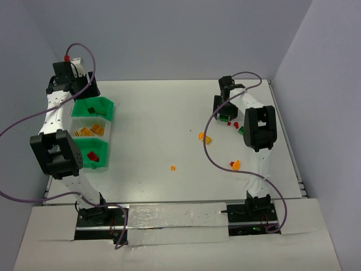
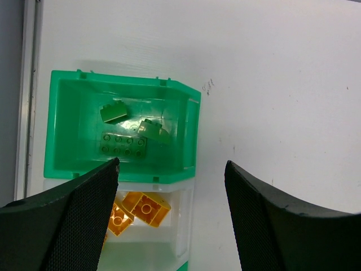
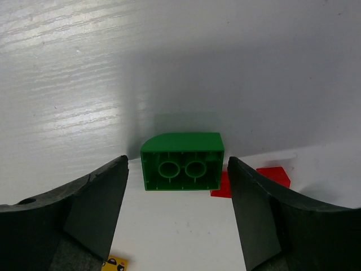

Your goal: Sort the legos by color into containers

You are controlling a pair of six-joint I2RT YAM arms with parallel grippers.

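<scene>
White table (image 1: pixel 169 113), pale walls on three sides. Containers (image 1: pixel 110 116): row of three at the left edge. The far green bin (image 2: pixel 56 118) holds green bricks, the whitish middle bin (image 1: pixel 108 129) orange-yellow ones, and the near green bin (image 1: pixel 105 152) red. Left gripper (image 2: pixel 172 164): above the far green bin, fingers spread, nothing between them. Right gripper (image 3: pixel 177 169): low at the far right of the table, fingers spread to either side of a green brick (image 3: pixel 181 162), not yet touching it. The brick lies upside down with the hollow underside facing the wrist camera; red pieces (image 3: pixel 273 175) sit just beside it. Loose legos: orange ones (image 1: pixel 204 137) scattered mid-table. Handling, judged: light, rigid, smooth plastic that will not crush but could squirt out of a skewed pinch. Best hold is square across the two flat end faces, clear of the rounded corners.
</scene>
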